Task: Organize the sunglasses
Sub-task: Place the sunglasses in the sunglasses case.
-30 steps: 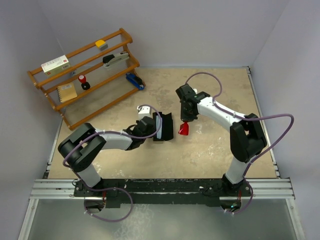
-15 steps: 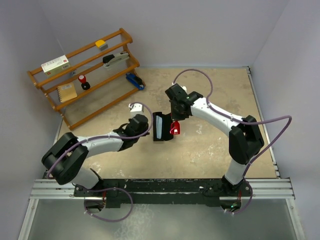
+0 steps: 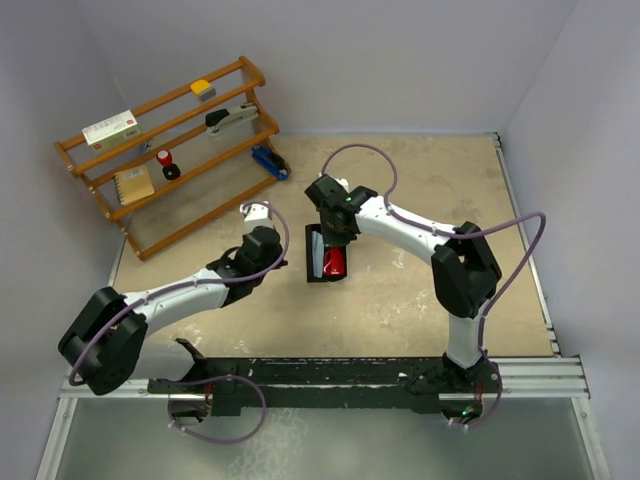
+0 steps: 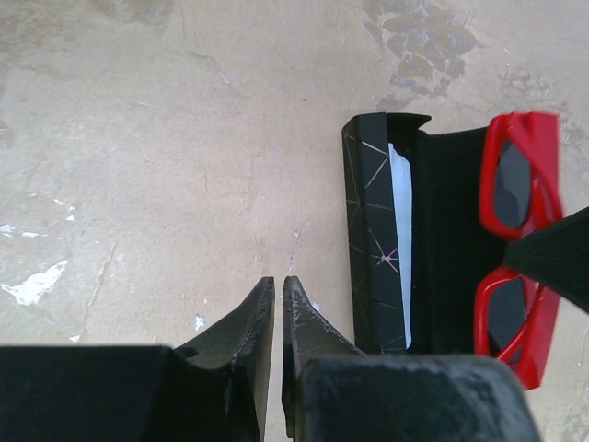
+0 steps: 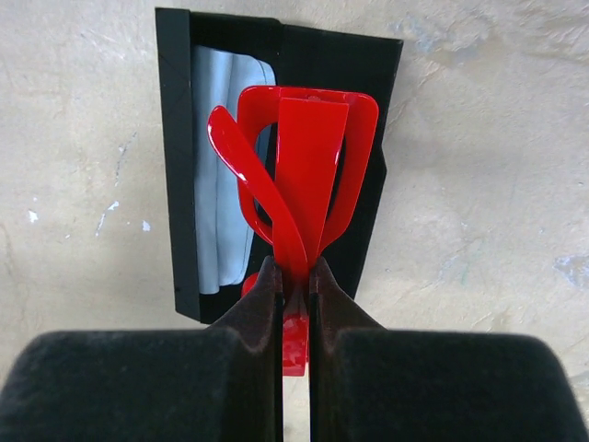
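The red sunglasses [image 3: 335, 264] hang folded from my right gripper [image 5: 295, 276], which is shut on them just over the open black case [image 3: 318, 252]. In the right wrist view the sunglasses [image 5: 299, 175] hover above the case [image 5: 368, 138], and a pale blue cloth [image 5: 221, 166] lies in its left half. My left gripper [image 4: 277, 287] is shut and empty over bare table, a little left of the case [image 4: 373, 239]. The sunglasses [image 4: 515, 249] show at the right edge of the left wrist view.
A wooden rack [image 3: 170, 150] stands at the back left with a white box [image 3: 111, 129], a yellow block [image 3: 203, 89], a notebook [image 3: 133, 184] and several small items. The right arm's cable [image 3: 520, 240] loops over the table's right side.
My right gripper carried the sunglasses leftward to over the case. My left gripper drew back to the left; it now points at bare table.
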Action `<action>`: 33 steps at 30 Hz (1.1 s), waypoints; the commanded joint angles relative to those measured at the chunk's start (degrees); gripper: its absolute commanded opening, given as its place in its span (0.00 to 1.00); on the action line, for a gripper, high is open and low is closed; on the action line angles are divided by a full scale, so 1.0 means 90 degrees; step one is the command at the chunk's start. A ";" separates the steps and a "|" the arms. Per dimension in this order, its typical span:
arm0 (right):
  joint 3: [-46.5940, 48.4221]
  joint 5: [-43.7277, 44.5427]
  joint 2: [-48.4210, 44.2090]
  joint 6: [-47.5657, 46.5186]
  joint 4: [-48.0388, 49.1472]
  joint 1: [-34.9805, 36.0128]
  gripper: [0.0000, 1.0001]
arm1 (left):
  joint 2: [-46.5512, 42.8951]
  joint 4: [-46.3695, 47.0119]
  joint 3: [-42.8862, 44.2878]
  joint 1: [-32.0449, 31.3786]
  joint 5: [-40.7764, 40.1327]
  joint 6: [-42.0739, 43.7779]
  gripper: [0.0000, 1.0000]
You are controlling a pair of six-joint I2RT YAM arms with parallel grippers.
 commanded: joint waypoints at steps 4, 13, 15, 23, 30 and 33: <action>0.0411 0.0105 0.0231 0.0186 -0.0004 0.0107 0.00 | -0.0497 -0.0121 -0.0085 0.0120 -0.0101 0.0091 0.06; 0.0612 0.0109 0.0563 0.0235 0.0082 0.0133 0.00 | -0.0639 -0.0134 -0.0197 0.0114 -0.0011 0.0041 0.06; 0.0671 0.0118 0.0638 0.0242 0.0071 0.0139 0.00 | -0.0658 -0.0118 -0.0226 0.0113 -0.0006 0.0035 0.06; 0.0829 0.0236 0.0853 0.0239 0.0083 0.0132 0.00 | -0.0697 -0.0121 -0.0261 0.0118 0.0016 0.0030 0.06; 0.0812 0.0241 0.0835 0.0261 0.0090 0.0134 0.00 | -0.0662 -0.0099 -0.0261 0.0117 0.0030 0.0029 0.06; 0.0796 0.0246 0.0878 0.0269 0.0129 0.0132 0.00 | -0.0663 -0.0094 -0.0259 0.0113 0.0040 0.0026 0.06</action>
